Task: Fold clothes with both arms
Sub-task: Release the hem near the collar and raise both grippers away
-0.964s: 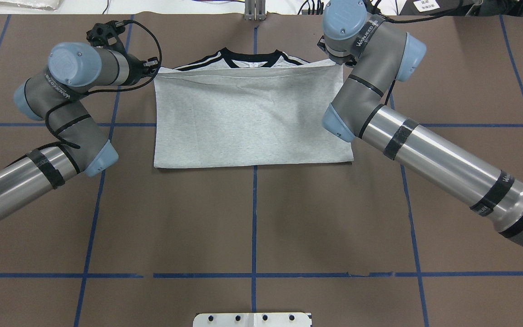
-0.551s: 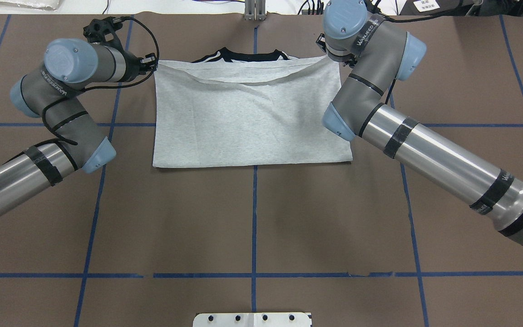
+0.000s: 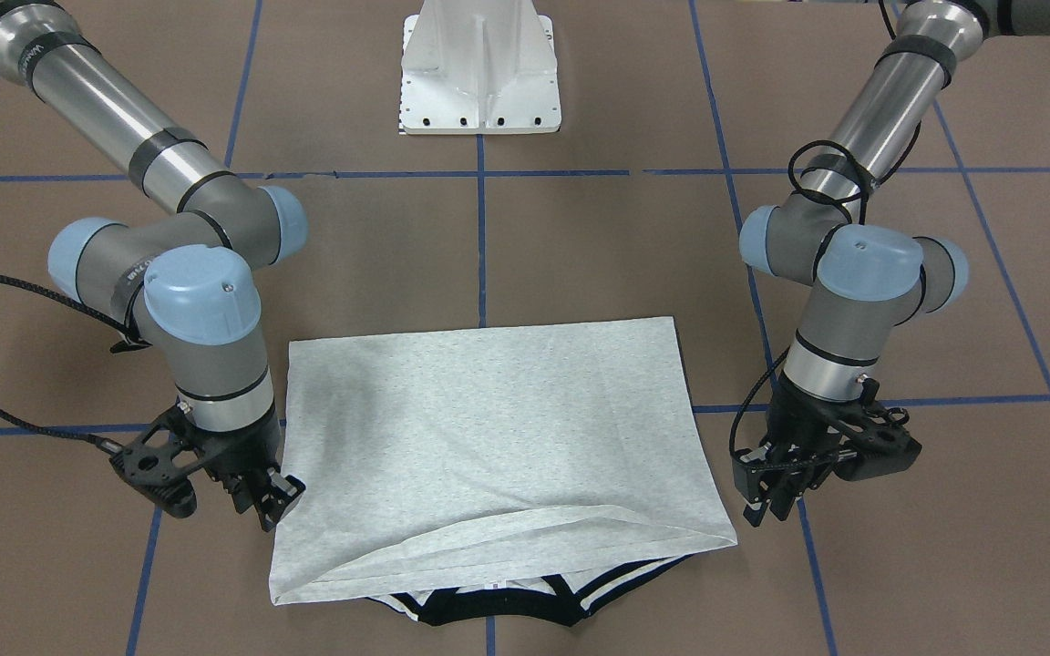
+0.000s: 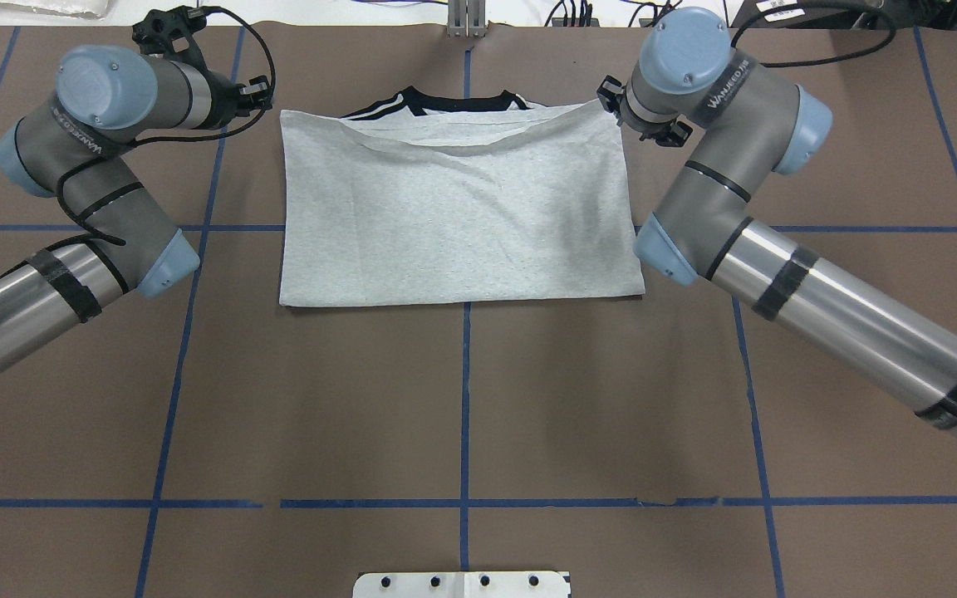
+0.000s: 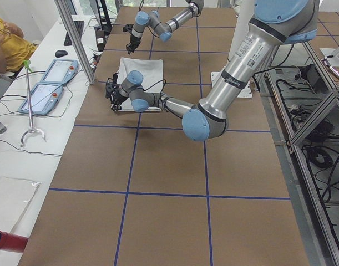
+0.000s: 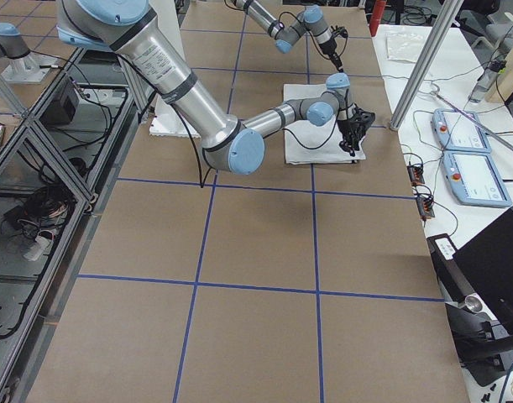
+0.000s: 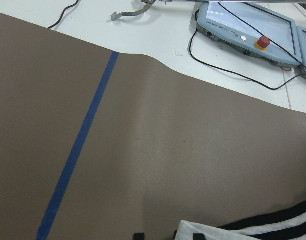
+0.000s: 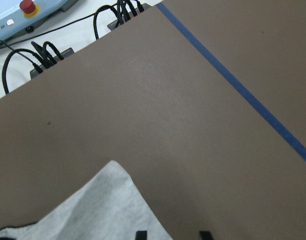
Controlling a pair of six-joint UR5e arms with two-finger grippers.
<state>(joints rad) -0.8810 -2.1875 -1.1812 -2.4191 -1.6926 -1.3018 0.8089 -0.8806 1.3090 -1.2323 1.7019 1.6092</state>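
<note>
The grey T-shirt [image 4: 453, 216] lies folded in half on the table, its hem laid up near the black collar [image 4: 453, 104]. It also shows in the front view [image 3: 488, 428]. My left gripper [image 3: 766, 510] is open and empty, just outside the shirt's far left corner; it also shows in the overhead view [image 4: 261, 90]. My right gripper [image 3: 277, 503] is open and empty, beside the shirt's far right corner. In the left wrist view the fingertips [image 7: 137, 235] stand apart with a shirt corner [image 7: 193, 231] between them. In the right wrist view the shirt corner [image 8: 107, 205] lies to the left.
The white pedestal base [image 3: 479, 82] stands at the robot's side of the table. Teach pendants [image 7: 248, 30] and cables [image 8: 42, 52] lie past the table's far edge. Blue tape lines [image 4: 465, 399] cross the brown table cover.
Both grippers carried the hem corners farther toward the collar, then let go and moved outward, the left to the left and the right to the right. The hem now rests on the shirt.
</note>
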